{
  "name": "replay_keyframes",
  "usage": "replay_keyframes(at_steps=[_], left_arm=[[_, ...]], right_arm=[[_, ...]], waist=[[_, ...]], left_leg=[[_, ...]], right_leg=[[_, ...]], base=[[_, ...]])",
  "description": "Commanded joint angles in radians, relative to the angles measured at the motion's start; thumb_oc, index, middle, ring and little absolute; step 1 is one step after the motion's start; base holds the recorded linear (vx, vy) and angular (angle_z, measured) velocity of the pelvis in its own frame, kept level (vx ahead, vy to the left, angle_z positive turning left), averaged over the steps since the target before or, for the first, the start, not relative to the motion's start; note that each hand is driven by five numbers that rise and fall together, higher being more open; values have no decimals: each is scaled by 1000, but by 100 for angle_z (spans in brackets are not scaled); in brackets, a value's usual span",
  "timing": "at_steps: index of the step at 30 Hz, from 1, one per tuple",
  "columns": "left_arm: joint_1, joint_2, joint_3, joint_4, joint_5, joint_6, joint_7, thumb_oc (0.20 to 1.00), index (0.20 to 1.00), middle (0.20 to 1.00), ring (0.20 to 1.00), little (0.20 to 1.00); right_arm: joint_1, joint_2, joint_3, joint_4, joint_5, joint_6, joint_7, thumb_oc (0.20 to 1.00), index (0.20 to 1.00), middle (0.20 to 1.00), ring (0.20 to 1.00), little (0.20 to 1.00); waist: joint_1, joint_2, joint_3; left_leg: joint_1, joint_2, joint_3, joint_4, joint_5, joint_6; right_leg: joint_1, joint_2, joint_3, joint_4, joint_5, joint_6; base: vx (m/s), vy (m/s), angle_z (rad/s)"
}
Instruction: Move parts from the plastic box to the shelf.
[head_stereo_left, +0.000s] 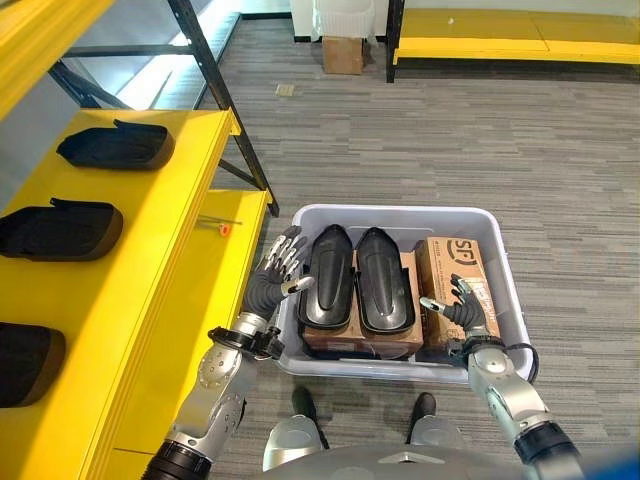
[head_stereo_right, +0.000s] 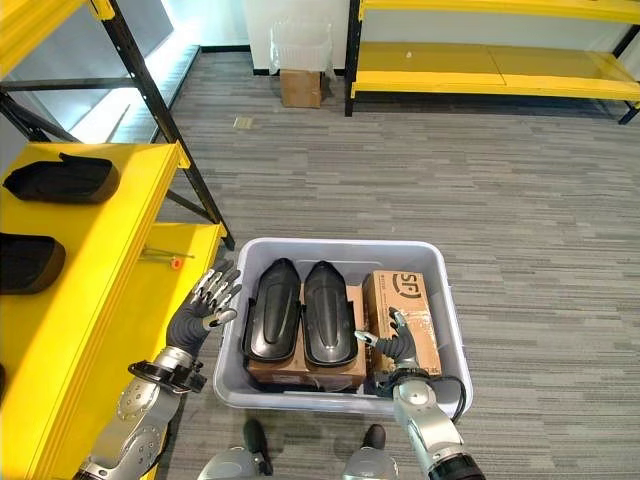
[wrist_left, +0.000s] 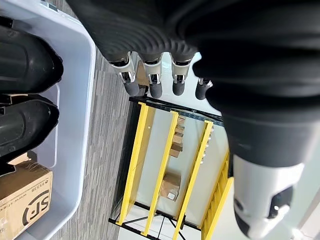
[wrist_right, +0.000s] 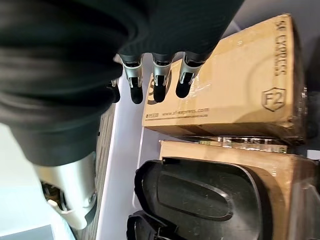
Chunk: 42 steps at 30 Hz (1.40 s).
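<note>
Left hand (head_stereo_left: 280, 268) open by box (head_stereo_left: 505, 290) edge | right hand (head_stereo_left: 462, 305) open | two parts (head_stereo_left: 357, 278) left | three parts (head_stereo_left: 62, 230) on shelf (head_stereo_left: 170, 215)

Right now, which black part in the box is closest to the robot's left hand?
The left black part, lying beside the left robot hand at the plastic box's left wall; the other black part lies further right.

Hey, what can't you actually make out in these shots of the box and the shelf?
- Under the two black parts in the plastic box: covered by them and the cardboard boxes.
- Nearest shelf part: cut by the left eye view's edge.
- Small orange item on the shelf: too small to identify.
</note>
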Motion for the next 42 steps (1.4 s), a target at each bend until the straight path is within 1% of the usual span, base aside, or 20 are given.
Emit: replay_keyframes(at_steps=[1,2,3,7,9,10,13,17,19,21,22,24,25,27,30,33,35,36,38,42], left_arm=[[-32,-6,-1,-83,-4,-24,-22,1000,1000,1000,1000,1000],[-34,-6,-5,-84,-7,-22,-20,1000,1000,1000,1000,1000],[-39,-6,-8,-82,-8,-24,-17,1000,1000,1000,1000,1000],[-63,-7,-21,-84,-17,-13,-13,1000,1000,1000,1000,1000],[-82,-2,-31,-89,-21,-10,-8,1000,1000,1000,1000,1000],[-109,4,-39,-95,-32,-12,4,1000,1000,1000,1000,1000],[-132,6,-44,-95,-32,-16,17,1000,1000,1000,1000,1000],[-185,11,-57,-97,-33,-42,37,1000,1000,1000,1000,1000],[-226,10,-71,-103,1,-72,41,1000,1000,1000,1000,1000],[-257,19,-78,-110,54,-95,62,1000,1000,1000,1000,1000],[-281,23,-75,-112,67,-103,94,1000,1000,1000,1000,1000],[-302,27,-71,-105,40,-111,133,1000,1000,1000,1000,1000],[-325,23,-66,-95,40,-121,155,1000,1000,1000,1000,1000],[-339,20,-62,-94,39,-116,150,1000,1000,1000,1000,1000],[-352,14,-60,-87,-11,-97,127,1000,1000,1000,1000,1000],[-361,-3,-77,-83,15,-69,84,1000,1000,1000,1000,1000],[-363,-10,-95,-79,8,-68,92,1000,1000,1000,1000,1000],[-363,-16,-109,-73,11,-77,105,1000,1000,1000,1000,1000],[-362,-18,-114,-75,6,-80,114,1000,1000,1000,1000,1000],[-347,-22,-119,-73,13,-104,119,1000,1000,1000,1000,1000]], right_arm=[[-65,1,-13,-25,-10,-32,-16,1000,1000,1000,1000,1000],[-74,4,-16,-9,5,-20,-15,1000,1000,1000,1000,1000],[-84,10,-16,7,15,-14,-15,1000,1000,1000,1000,1000],[-126,10,-21,72,7,-25,-15,1000,1000,1000,1000,1000],[-169,0,-25,93,-3,-43,-10,1000,1000,1000,1000,1000],[-222,-9,-25,96,1,-40,-11,1000,1000,1000,1000,1000],[-259,-12,-24,98,4,-31,-11,1000,1000,1000,1000,1000],[-340,-21,-14,111,-7,-3,-53,1000,1000,1000,1000,1000],[-395,-26,-15,139,-12,17,-105,1000,1000,1000,1000,1000],[-437,-37,-28,174,-11,16,-105,1000,1000,1000,1000,1000],[-467,-41,-34,198,-16,20,-97,1000,1000,1000,1000,1000],[-486,-43,-33,210,-22,26,-98,1000,1000,1000,1000,1000],[-505,-40,-30,230,-34,34,-116,1000,1000,1000,1000,1000],[-521,-45,-33,257,-68,29,-136,1000,1000,1000,1000,1000],[-547,-55,-46,293,-93,33,-154,1000,1000,1000,1000,1000],[-574,-62,-52,327,-94,46,-189,1000,1000,1000,1000,1000],[-584,-70,-53,338,-105,41,-210,1000,1000,1000,1000,1000],[-589,-75,-52,339,-122,37,-254,1000,1000,1000,1000,1000],[-590,-77,-54,337,-115,38,-269,1000,1000,1000,1000,1000],[-586,-78,-56,350,-103,39,-238,1000,1000,1000,1000,1000]], waist=[[17,4,11],[20,4,13],[23,5,17],[38,15,38],[51,23,63],[62,29,96],[67,31,119],[77,34,172],[85,38,201],[89,41,223],[88,42,237],[87,39,237],[85,34,237],[84,33,237],[86,33,237],[89,35,237],[87,38,237],[86,40,237],[85,42,237],[83,49,237]], left_leg=[[0,59,-40,89,-55,-9],[-1,60,-44,95,-56,-10],[-15,63,-39,101,-43,-2],[-34,67,-58,127,-45,-5],[-62,67,-71,154,-51,-6],[-100,65,-87,184,-60,-5],[-130,62,-98,208,-69,-4],[-203,59,-110,262,-81,2],[-253,51,-131,292,-87,8],[-293,44,-136,336,-101,17],[-327,44,-137,380,-113,23],[-366,49,-137,437,-136,30],[-405,62,-149,525,-191,30],[-437,71,-156,586,-220,39],[-484,75,-167,683,-275,60],[-552,73,-187,787,-330,81],[-583,70,-189,829,-354,92],[-609,65,-192,859,-371,99],[-623,59,-194,872,-382,104],[-644,60,-191,881,-386,107]], right_leg=[[-55,-33,-5,131,-22,8],[-56,-33,-6,139,-27,6],[-66,-33,-13,143,-17,-6],[-79,-37,-15,174,-28,-12],[-103,-41,-15,202,-36,-17],[-143,-47,-10,235,-45,-20],[-173,-50,-4,260,-53,-23],[-247,-60,1,309,-57,-27],[-299,-69,10,351,-63,-32],[-343,-80,17,402,-75,-35],[-379,-94,23,450,-85,-37],[-419,-111,31,510,-105,-40],[-457,-133,51,602,-154,-34],[-485,-147,61,662,-179,-42],[-534,-168,84,762,-217,-51],[-597,-180,109,852,-248,-62],[-631,-180,125,890,-260,-67],[-657,-179,136,912,-266,-67],[-673,-176,144,924,-269,-65],[-701,-173,157,933,-268,-66]], base=[[21,-15,14],[-32,-14,16],[-42,-7,12],[-22,1,8],[-124,13,10],[-203,17,5],[-135,2,2],[-216,-7,5],[-276,11,-4],[-227,17,-9],[-199,24,-3],[-154,19,-4],[-86,3,-7],[-65,6,-4],[-45,6,-1],[-50,19,-1],[-48,33,-1],[-37,25,-3],[-24,16,-5],[0,0,0]])
